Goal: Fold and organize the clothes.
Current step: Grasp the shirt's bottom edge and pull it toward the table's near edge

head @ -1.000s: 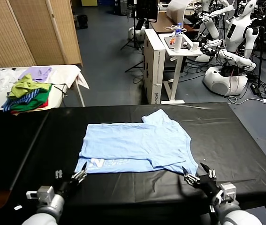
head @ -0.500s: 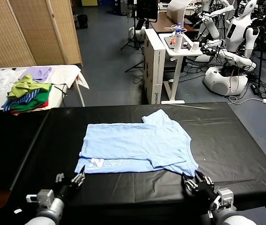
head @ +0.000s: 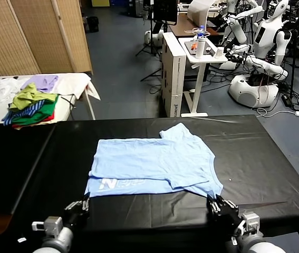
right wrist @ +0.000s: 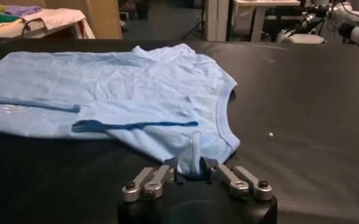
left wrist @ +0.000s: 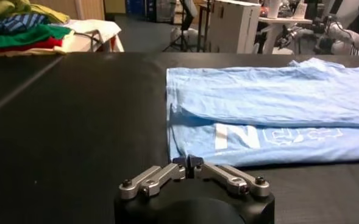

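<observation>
Far left, approx 10 o'clock in head view: heap of green, yellow, red and striped-blue garments (head: 30, 108) on white side table (head: 80, 83), w/ lilac cloth (head: 44, 81) just behind heap.

Black-covered work table (head: 276, 163) across centre.

Left gripper (head: 77, 206) at approx 7 o'clock, low at near table edge, fingers brought together. In left wrist view, tips (left wrist: 190, 163) meet right at near-left corner of shirt; cannot tell if any cloth is pinched.

Centre, 12 o'clock from grippers: light sky-blue short-sleeved cotton T-shirt (head: 154, 163), flat on table, partly folded, upper layer lying over lower one. White block lettering (head: 120, 183) showing on lower strip along near edge, towards left. Slight wrinkles. One sleeve pointing to far side, approx 1 o'clock.

Right gripper (head: 219, 204) at approx 5 o'clock, at near-right corner of shirt. In right wrist view, fingers (right wrist: 174, 168) clamped on shirt edge, narrow fold of blue cloth standing between them.

Far right, approx 2 o'clock: white robots (head: 260, 52) on floor, well apart from table.
</observation>
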You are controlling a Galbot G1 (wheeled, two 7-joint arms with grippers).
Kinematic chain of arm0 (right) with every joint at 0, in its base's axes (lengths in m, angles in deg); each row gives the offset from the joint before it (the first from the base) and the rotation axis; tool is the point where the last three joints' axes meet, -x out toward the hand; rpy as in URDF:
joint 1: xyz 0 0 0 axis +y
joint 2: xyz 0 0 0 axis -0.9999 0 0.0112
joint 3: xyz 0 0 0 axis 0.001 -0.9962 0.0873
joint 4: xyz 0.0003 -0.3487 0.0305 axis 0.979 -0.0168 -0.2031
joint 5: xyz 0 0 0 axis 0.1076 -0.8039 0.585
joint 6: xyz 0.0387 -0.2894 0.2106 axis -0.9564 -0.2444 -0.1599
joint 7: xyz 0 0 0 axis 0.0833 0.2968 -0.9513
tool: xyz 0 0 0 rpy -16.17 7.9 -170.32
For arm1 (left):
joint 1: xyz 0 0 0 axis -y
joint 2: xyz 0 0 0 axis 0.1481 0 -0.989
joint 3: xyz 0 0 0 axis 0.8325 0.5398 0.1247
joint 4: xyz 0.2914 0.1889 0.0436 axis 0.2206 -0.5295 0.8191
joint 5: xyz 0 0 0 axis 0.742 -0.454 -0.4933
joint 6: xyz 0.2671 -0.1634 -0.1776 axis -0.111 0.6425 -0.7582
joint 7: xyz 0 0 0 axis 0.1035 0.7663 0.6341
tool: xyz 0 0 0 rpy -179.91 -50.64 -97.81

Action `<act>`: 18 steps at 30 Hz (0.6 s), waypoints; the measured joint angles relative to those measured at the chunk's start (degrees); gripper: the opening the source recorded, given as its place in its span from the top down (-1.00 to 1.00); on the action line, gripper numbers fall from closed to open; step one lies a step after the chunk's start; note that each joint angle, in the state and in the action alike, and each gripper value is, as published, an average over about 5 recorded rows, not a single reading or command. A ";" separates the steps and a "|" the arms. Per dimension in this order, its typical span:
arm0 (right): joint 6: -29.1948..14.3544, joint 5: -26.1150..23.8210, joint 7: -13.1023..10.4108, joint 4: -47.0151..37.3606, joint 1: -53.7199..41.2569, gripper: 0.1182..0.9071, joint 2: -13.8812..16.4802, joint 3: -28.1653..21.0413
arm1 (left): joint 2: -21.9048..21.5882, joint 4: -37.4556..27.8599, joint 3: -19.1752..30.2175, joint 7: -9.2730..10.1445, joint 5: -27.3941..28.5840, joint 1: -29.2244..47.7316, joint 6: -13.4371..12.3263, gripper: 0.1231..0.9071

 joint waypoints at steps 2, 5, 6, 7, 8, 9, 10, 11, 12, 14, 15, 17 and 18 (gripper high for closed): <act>1.34 1.14 -0.20 0.74 0.34 0.94 0.75 0.70 | -0.54 0.53 -0.27 -0.01 1.22 -0.64 -0.03 0.95; 3.28 2.87 -0.30 1.91 0.87 0.94 1.93 1.77 | -1.59 1.39 -0.88 0.00 2.54 -1.95 -0.05 0.95; 3.93 3.44 -0.32 2.36 1.08 0.94 2.33 2.14 | -1.95 1.70 -1.10 0.01 2.78 -2.45 -0.04 0.95; 4.54 3.96 -0.32 2.81 1.31 0.94 2.71 2.49 | -2.29 2.02 -1.32 0.03 2.97 -3.00 -0.04 0.95; 5.11 4.40 -0.32 3.25 1.58 0.94 3.08 2.83 | -2.59 2.32 -1.52 0.05 3.11 -3.53 -0.02 0.95; 5.60 4.74 -0.33 3.69 1.87 0.94 3.41 3.16 | -2.87 2.64 -1.70 0.07 3.23 -4.10 0.00 0.95; 5.99 5.03 -0.33 4.11 2.18 0.94 3.71 3.46 | -3.12 2.94 -1.87 0.09 3.33 -4.69 0.03 0.95; 6.29 5.24 -0.33 4.48 2.49 0.94 3.96 3.75 | -3.33 3.23 -2.01 0.11 3.43 -5.26 0.07 0.95; 6.50 5.39 -0.33 4.83 2.81 0.94 4.19 4.02 | -3.50 3.51 -2.12 0.12 3.56 -5.85 0.10 0.95; 6.75 5.58 -0.33 5.42 3.46 0.94 4.54 4.50 | -3.75 4.15 -2.34 0.14 3.81 -7.07 0.16 0.95; 6.84 5.64 -0.33 5.64 3.75 0.94 4.65 4.66 | -3.83 4.50 -2.44 0.14 3.96 -7.67 0.19 0.95; 7.12 5.75 -0.36 6.04 4.29 0.94 4.76 4.84 | -3.93 5.22 -2.70 0.14 4.28 -8.88 0.20 0.95; 7.34 5.78 -0.38 6.19 4.51 0.94 4.78 4.84 | -3.96 5.55 -2.84 0.14 4.41 -9.47 0.21 0.95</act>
